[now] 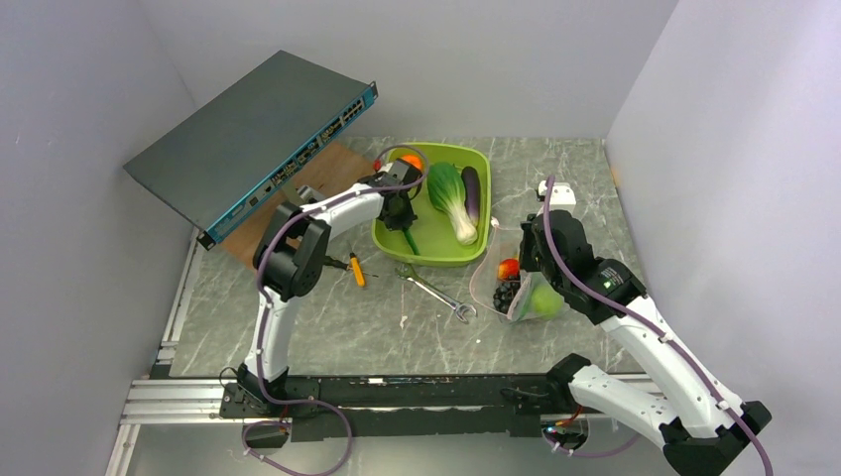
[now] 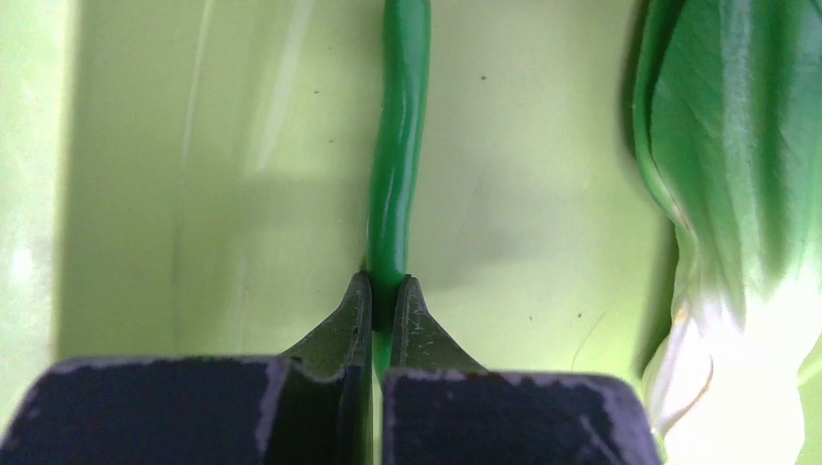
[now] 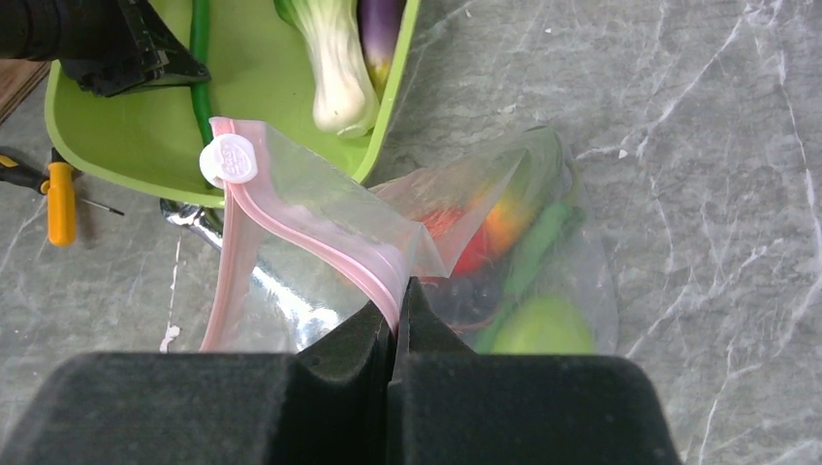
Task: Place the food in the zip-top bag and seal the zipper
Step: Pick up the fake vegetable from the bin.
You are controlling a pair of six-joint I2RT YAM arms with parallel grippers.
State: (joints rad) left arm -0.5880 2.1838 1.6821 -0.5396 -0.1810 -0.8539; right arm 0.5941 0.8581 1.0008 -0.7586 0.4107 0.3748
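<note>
My left gripper [image 2: 385,291] is shut on the long thin green vegetable [image 2: 397,174], which lies on the floor of the lime-green tub [image 2: 194,194] beside the bok choy [image 2: 727,194]. From above, the tub [image 1: 431,238] also holds an eggplant [image 1: 471,193] and an orange [image 1: 411,161]. My right gripper [image 3: 397,295] is shut on the pink zipper [image 3: 320,242] of the zip-top bag [image 3: 320,194], holding its mouth up and open. Inside the bag lie a red-and-yellow fruit [image 3: 475,242], dark grapes [image 3: 465,295] and a round green fruit [image 3: 543,325].
A silver wrench [image 1: 436,291] and an orange-handled tool [image 1: 356,270] lie on the marble table in front of the tub. A dark network switch [image 1: 258,129] leans at the back left over a wooden board. White walls close three sides.
</note>
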